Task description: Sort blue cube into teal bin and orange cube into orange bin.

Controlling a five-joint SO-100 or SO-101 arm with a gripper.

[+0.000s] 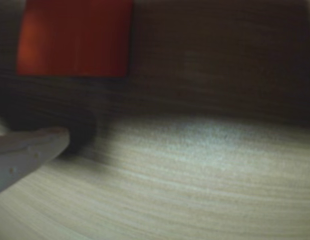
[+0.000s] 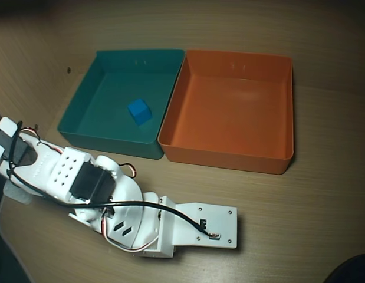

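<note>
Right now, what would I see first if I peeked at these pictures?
In the overhead view, two big trays sit side by side: the teal bin on the left with the blue cube inside, and the empty orange bin. The white robot arm lies below them.

Overhead downward; wrist close above table (image 1: 205, 190)

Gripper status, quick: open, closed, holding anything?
Gripper: about half open, holding nothing. The wrist view shows only one white fingertip low over the wood table, touching nothing; the small orange cube lies beyond it.
</note>
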